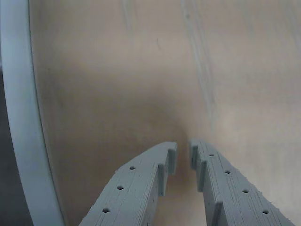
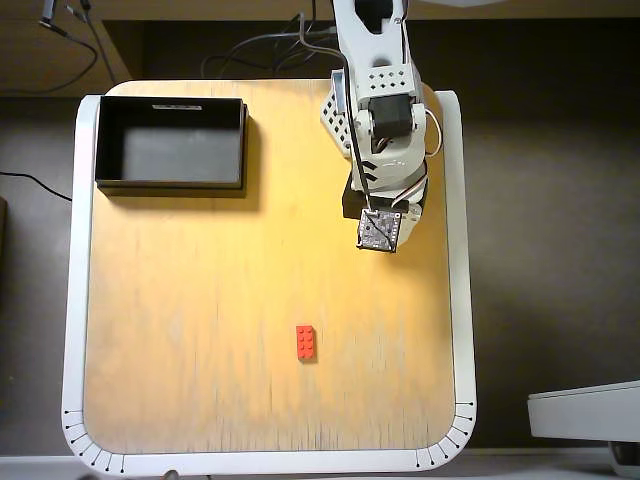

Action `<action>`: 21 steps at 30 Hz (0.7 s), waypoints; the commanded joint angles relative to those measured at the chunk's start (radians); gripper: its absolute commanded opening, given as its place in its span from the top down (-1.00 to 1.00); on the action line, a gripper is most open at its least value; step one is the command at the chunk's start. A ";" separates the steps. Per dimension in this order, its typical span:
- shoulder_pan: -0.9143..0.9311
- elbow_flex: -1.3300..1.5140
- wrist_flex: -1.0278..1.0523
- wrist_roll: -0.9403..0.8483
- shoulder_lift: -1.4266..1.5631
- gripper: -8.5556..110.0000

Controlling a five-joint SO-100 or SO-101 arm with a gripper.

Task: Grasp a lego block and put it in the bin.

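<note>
My gripper [image 1: 183,151], two grey printed fingers with small holes along their backs, reaches into the wrist view from the bottom edge, its tips drawn almost together with only a thin slit between them and nothing held there. Beneath the tips lies bare pale wooden tabletop [image 1: 141,70], shaded darker just ahead of the fingers, and a curved white rim [image 1: 21,117] of the table runs down the left side of that view. In the overhead view my white arm [image 2: 380,110] comes in from the top edge and folds over the upper right part of the table, its grey camera block at the lower end; the fingers themselves are hidden under it there. The small red rectangular studded lego block [image 2: 306,342] lies flat on the wood below the middle of the board, its long side running up and down the picture, well apart from my arm and touching nothing else. The shallow rectangular black bin [image 2: 170,184] with thin walls and a dark grey floor sits in the upper left corner of the table, a pale label strip [image 2: 176,106] on its far rim, and it holds nothing. Dark cables [image 2: 250,55] trail behind the table's top edge.
</note>
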 commanded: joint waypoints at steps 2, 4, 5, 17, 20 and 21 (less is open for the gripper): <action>-0.017 0.160 0.003 -0.002 0.094 0.85; -0.017 0.160 0.005 -0.003 0.094 0.85; -0.017 0.160 0.005 -0.017 0.094 0.85; -0.017 0.160 0.003 0.037 0.094 0.85; -0.017 0.160 0.003 0.098 0.094 0.85; -0.017 0.160 0.003 0.110 0.094 0.85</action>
